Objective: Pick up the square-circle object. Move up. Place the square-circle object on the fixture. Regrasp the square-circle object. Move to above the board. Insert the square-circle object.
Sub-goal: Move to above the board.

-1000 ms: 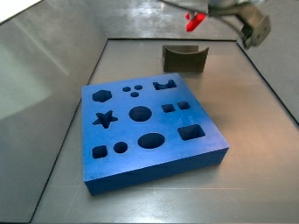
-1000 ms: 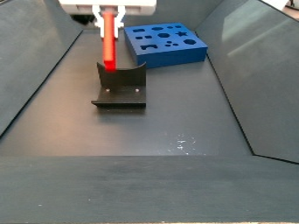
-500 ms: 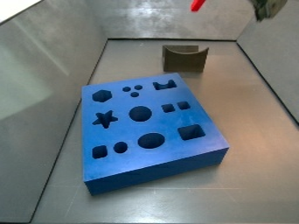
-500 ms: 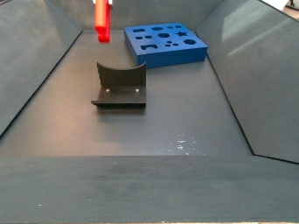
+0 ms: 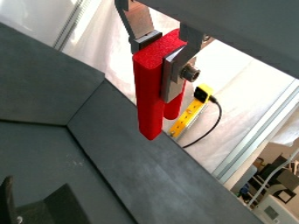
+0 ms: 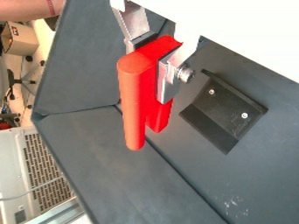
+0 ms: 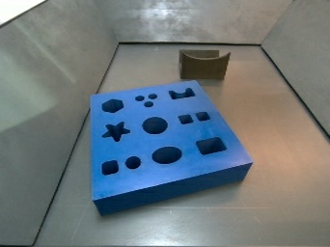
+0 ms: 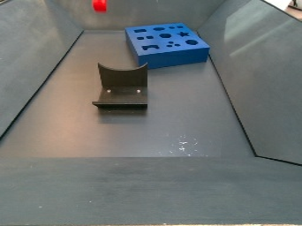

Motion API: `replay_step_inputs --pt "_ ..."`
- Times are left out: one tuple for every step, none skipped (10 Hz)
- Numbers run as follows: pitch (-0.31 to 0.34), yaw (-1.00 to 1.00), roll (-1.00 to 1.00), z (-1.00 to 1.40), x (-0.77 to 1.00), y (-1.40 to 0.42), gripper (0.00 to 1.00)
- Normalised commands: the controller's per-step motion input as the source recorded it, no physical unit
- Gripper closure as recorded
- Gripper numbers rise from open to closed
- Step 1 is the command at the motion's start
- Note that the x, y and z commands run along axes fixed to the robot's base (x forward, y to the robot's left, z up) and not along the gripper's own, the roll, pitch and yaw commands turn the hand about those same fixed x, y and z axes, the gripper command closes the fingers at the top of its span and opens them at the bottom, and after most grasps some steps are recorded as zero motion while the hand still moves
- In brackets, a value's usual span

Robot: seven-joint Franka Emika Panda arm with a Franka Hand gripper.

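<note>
My gripper [image 5: 163, 48] is shut on the square-circle object [image 5: 149, 96], a slim red-orange peg that hangs down past the fingers; both wrist views show this grip [image 6: 158, 57]. The peg [image 6: 136, 105] is high above the floor. In a side view only its lower tip [image 8: 101, 5] shows at the top edge, above and behind the fixture [image 8: 122, 86]; the gripper itself is out of that view. The fixture, a dark block with a curved notch, also shows in a side view [image 7: 204, 64] and in a wrist view [image 6: 222, 109]. The blue board [image 7: 161, 145] with cut-out holes lies flat in both side views [image 8: 168, 44].
Sloping grey walls [image 8: 48, 71] enclose the dark floor [image 8: 165, 132]. Beyond the wall, a yellow strip with a cable [image 5: 193, 105] shows in a wrist view.
The gripper has risen with the peg from just above the fixture. It has left one side view entirely; in the other only the peg's tip remains.
</note>
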Motion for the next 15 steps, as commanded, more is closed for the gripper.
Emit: replay_step_inputs --pt "0.124 0.10 -0.04 0.36 0.02 -0.02 1.00" --pt "0.030 -0.11 -1.00 0.22 -0.64 -1.00 1.00" --pt "0.014 -0.11 -1.00 0.21 -0.65 -1.00 1.00" --pt "0.006 -0.11 -1.00 0.22 -0.68 -1.00 1.00" --pt "0.001 -0.11 -1.00 0.21 -0.71 -1.00 1.00" --pt "0.003 -0.12 -1.00 0.21 -0.71 -1.00 1.00" --pt "0.003 -0.12 -1.00 0.22 -0.74 -1.00 1.00" --pt "0.007 -0.12 -1.00 0.21 -0.76 -1.00 1.00" --pt "0.005 -0.11 -1.00 0.22 -0.81 -1.00 1.00" --pt "0.001 -0.11 -1.00 0.18 -0.67 -0.80 1.00" --pt "-0.007 -0.10 -1.00 0.08 -0.38 -0.38 1.00" --pt "0.006 -0.09 -1.00 0.03 -0.19 -0.15 1.00" --pt "0.003 -0.07 -0.87 0.03 -0.13 -0.08 1.00" --pt "-0.017 -0.05 -0.63 0.01 -0.10 -0.04 1.00" --pt "-0.029 -0.03 -0.43 0.01 -0.08 -0.02 1.00"
